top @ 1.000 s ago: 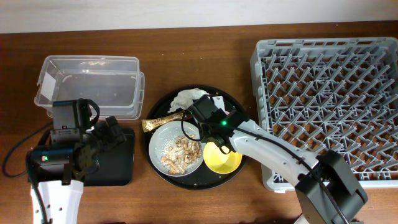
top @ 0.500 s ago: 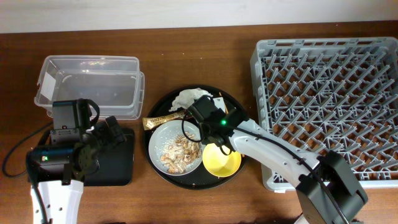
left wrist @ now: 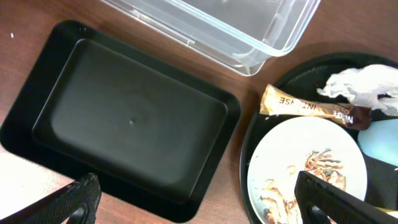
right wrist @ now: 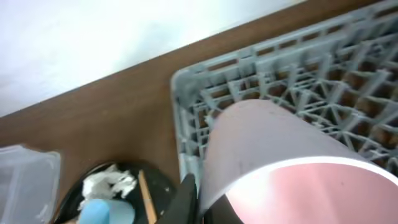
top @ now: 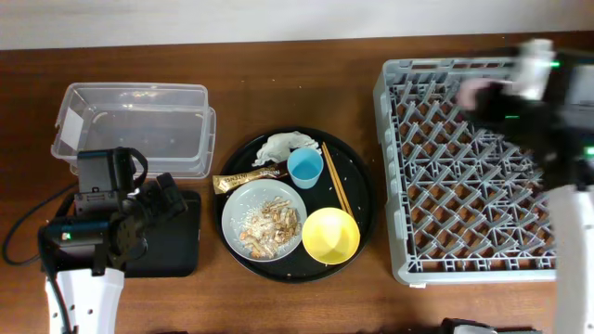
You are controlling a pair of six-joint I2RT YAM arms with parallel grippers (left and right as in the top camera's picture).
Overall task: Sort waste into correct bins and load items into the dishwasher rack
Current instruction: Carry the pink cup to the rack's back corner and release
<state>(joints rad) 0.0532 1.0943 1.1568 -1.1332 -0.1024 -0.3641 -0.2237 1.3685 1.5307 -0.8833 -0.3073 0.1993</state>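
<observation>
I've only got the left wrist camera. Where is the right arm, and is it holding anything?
Observer: The right gripper is over the far part of the dishwasher rack, shut on the pink cup.
Operator: What else needs loading that I can't see?
Observer: A yellow bowl on the round tray, beside the plate.
Operator: Anything more?
Observer: The chopsticks lie on that tray, between the blue cup and the rack.

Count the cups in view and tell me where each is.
2. The blue cup stands on the round black tray beside the tissue; the pink cup is held by the right gripper over the dishwasher rack. No others show.
</observation>
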